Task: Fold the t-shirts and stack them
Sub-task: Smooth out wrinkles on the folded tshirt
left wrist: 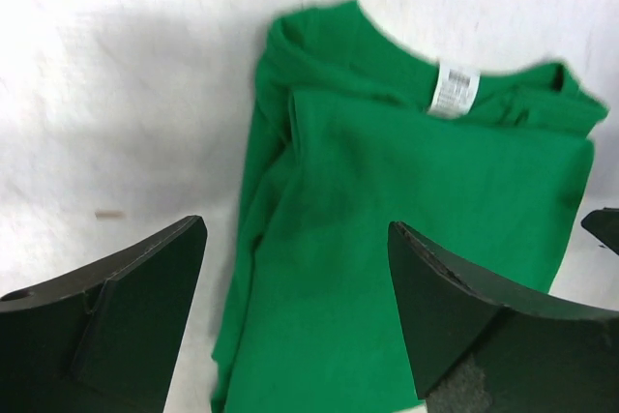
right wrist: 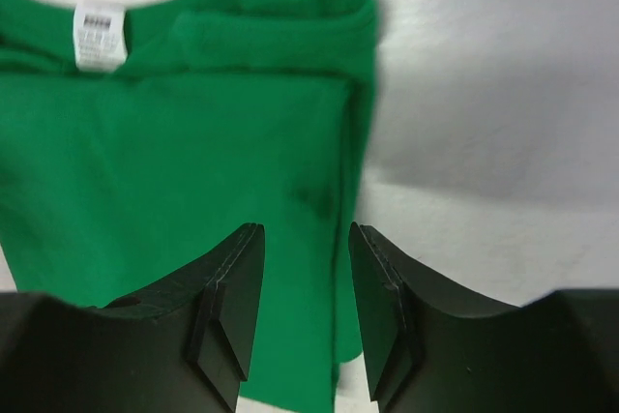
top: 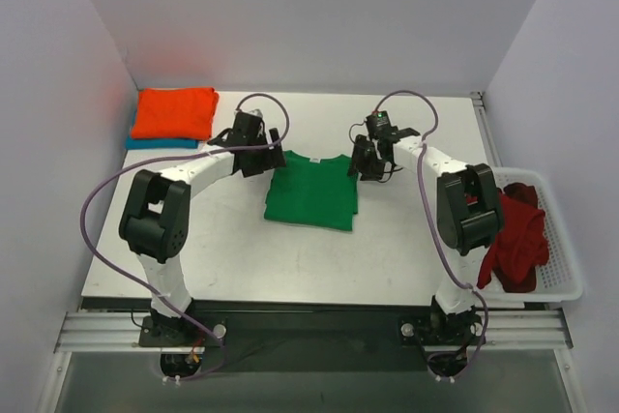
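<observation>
A bright green t-shirt point(top: 311, 192) lies folded on the white table, collar toward the back, its white label showing in the left wrist view point(left wrist: 453, 90). My left gripper point(top: 269, 154) hovers open over the shirt's left collar corner point(left wrist: 300, 268). My right gripper point(top: 363, 160) hovers open over the shirt's right edge point(right wrist: 308, 239), holding nothing. A folded orange t-shirt point(top: 175, 112) lies on a teal-blue one point(top: 155, 143) at the back left. Dark red t-shirts point(top: 517, 239) hang over the basket on the right.
A white plastic basket point(top: 565, 258) stands at the table's right edge. The table's front edge with a metal rail point(top: 309, 328) runs near the arm bases. Grey walls close in the back and sides.
</observation>
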Tool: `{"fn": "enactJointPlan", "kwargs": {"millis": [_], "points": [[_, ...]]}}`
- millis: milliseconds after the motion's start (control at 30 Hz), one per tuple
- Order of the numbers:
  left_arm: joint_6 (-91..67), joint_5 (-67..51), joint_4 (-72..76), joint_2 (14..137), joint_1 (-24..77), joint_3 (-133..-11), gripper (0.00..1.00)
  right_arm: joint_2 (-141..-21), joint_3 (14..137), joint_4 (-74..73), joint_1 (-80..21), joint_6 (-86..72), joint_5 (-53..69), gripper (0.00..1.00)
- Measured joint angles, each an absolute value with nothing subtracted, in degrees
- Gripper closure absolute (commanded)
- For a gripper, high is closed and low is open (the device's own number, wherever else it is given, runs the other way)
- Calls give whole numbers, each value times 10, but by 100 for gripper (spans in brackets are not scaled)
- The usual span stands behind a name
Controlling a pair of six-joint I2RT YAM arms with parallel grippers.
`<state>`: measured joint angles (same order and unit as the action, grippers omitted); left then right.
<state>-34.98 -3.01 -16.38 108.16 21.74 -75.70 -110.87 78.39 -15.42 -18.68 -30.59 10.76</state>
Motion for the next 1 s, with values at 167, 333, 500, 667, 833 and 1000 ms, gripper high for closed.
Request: {"fn": "enactJointPlan", "kwargs": {"millis": [167,333,500,667,833,1000], "points": [[-351,-25,-171,1069,247,-708,6,-1099,760,-157,-232,-306,99,59],[-342,-20,-202,1070,245,-698,7,-1105,748,-165,-232,-306,98,63],[-325,-27,-221,1105,243,-740,16,-1119,748,-165,-226,-305,94,81],[-315,-40,-231,1145,243,-792,24,-1140,769,-170,-211,-306,107,84],[-313,-49,-236,1170,243,-825,30,-1168,804,-171,-183,-308,132,84],[-330,-53,-224,1176,242,-826,31,-1208,860,-175,-161,-308,149,84]]}}
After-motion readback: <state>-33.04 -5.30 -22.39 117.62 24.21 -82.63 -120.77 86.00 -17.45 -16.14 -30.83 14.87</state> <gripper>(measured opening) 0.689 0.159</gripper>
